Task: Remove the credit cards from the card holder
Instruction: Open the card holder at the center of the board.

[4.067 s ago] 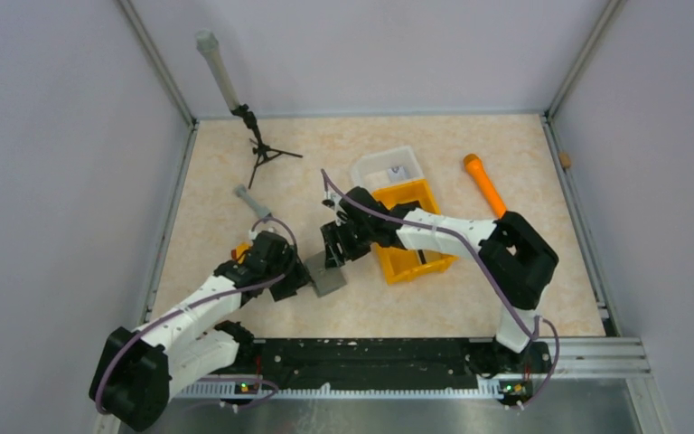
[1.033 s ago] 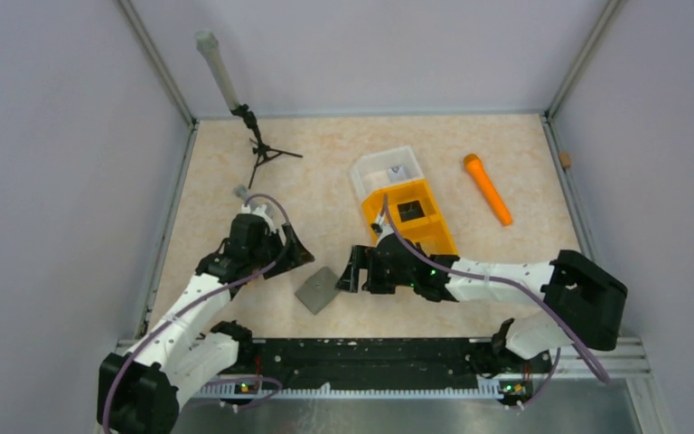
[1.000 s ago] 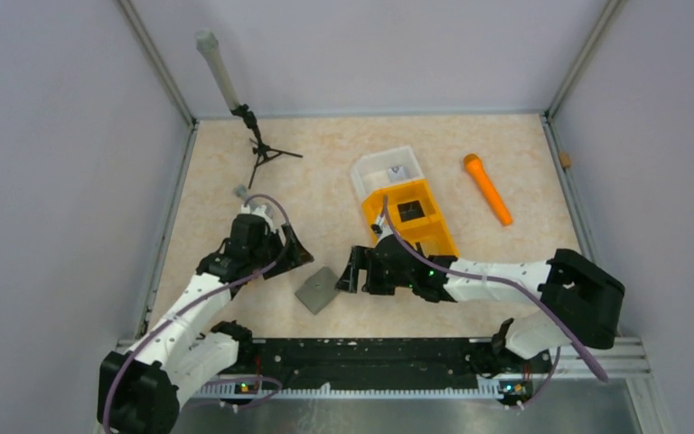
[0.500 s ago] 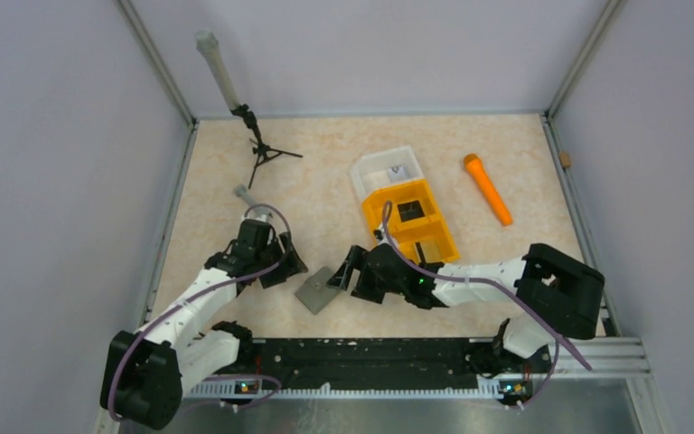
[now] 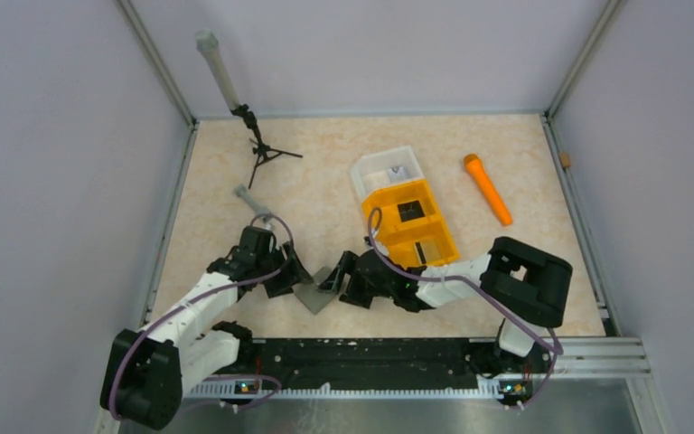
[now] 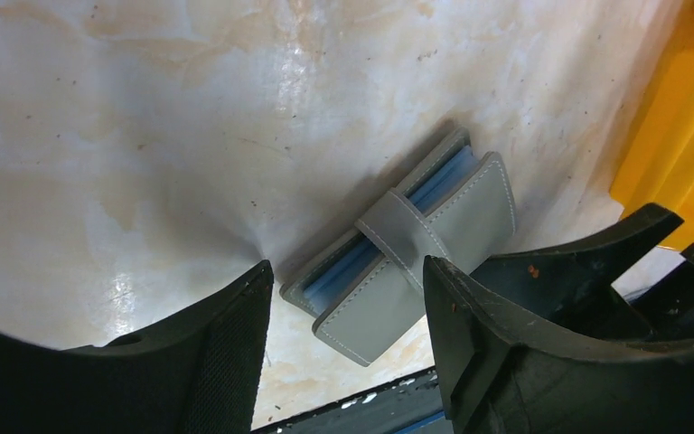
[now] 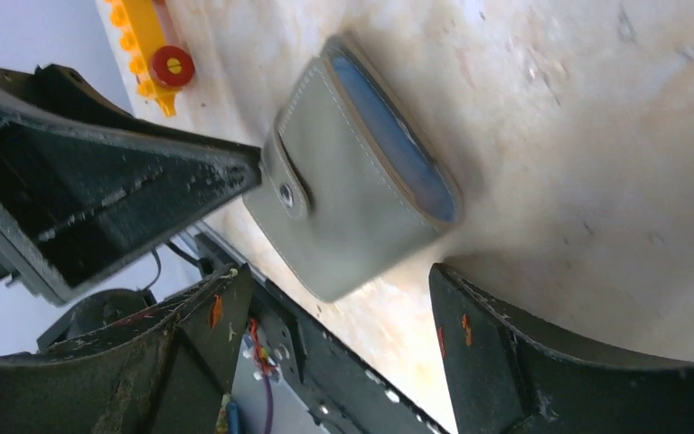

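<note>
The grey card holder (image 5: 316, 292) lies folded shut on the table, its snap strap across it. It also shows in the left wrist view (image 6: 425, 262) and the right wrist view (image 7: 348, 212). Light-blue credit cards (image 6: 384, 242) show edge-on between its panels, also in the right wrist view (image 7: 396, 149). My left gripper (image 5: 294, 277) is open at the holder's left edge, and the holder lies just ahead of its fingers (image 6: 226, 348). My right gripper (image 5: 337, 273) is open at the holder's right edge, not gripping it. A dark flat square (image 5: 409, 211) lies in the orange bin.
The orange two-compartment bin (image 5: 434, 222) stands right behind my right gripper, with a clear tray (image 5: 372, 168) behind it. An orange toy microphone lies at the back right, a small tripod (image 5: 259, 149) at the back left. A yellow notched piece (image 7: 149, 41) lies near my left arm.
Both grippers are still close to the holder: the left has barely moved at its left edge, the right came down and toward the front at its right edge. The holder has stayed in place.
</note>
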